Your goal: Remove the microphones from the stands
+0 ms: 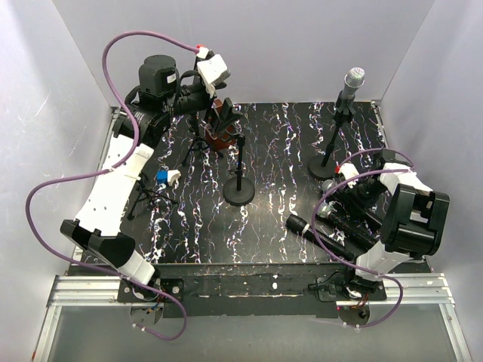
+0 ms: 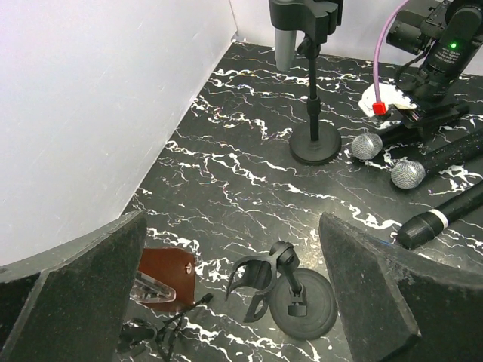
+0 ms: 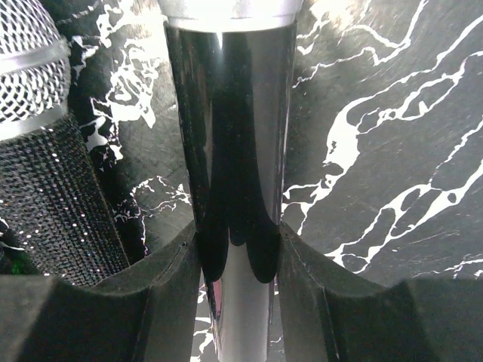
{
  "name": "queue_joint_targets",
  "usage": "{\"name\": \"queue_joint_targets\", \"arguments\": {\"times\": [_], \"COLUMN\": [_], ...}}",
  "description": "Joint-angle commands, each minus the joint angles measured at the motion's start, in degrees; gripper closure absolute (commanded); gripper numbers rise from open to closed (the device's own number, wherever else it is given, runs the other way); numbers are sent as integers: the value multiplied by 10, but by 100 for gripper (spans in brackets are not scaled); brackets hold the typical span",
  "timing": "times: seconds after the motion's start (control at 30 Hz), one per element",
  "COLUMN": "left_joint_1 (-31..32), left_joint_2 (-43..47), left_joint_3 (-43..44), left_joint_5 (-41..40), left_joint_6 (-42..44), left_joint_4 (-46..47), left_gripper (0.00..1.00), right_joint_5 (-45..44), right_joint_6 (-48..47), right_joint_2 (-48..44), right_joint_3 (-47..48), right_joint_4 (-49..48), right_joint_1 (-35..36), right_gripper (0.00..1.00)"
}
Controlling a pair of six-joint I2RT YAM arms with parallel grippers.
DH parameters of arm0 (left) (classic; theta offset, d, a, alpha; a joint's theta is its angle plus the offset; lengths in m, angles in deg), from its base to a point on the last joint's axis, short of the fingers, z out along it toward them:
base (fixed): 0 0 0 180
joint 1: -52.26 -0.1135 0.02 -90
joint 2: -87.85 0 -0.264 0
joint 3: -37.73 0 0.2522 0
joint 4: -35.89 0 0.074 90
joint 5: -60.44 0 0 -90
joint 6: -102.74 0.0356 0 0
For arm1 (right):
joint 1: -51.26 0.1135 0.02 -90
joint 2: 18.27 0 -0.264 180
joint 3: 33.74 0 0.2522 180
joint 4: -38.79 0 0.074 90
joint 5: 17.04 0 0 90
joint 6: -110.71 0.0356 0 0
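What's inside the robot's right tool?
The right tool pinches a shiny black microphone, with a mesh-headed microphone beside it. The tool's fingers cover part of the handle, and the head is cut off by the picture's edge.

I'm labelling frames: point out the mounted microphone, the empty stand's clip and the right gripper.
mounted microphone (image 1: pixel 354 78), top external view, mesh head.
empty stand's clip (image 2: pixel 255 277), left wrist view, curved cradle.
right gripper (image 3: pixel 240 253), right wrist view, midway between fingertips, gripping black microphone (image 3: pixel 226 113).
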Motion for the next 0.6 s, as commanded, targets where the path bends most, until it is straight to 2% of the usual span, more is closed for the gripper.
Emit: {"name": "queue_joint_targets", "arguments": {"times": [0.0,0.1,0.2,0.3,0.57], "left_joint_1": [2,2,3,4,6], "left_joint_2": [11,10,9,11,35], "left_joint_3": [7,9,10,8,-7], "left_joint_5": [-11,-10,-10,-7,46], "left_joint_6": [15,16,17,19,68], "left_joint_4": [-10,-12,-13,-17,-84], "left_gripper": [3,2,2,2,2], "right_joint_5": [-26,-28,-30,2,28], "right_joint_6": [-37,-28,-8,-5,25], "right_joint_2": [8,18,20,17,-71], "right_joint_3": [11,12,14,28,86], "right_joint_4": [27,17,-1,28,89], "right_joint_1": [-4,-4,-4,-6,-7], "right_gripper": [71,54,33,20,13]}}
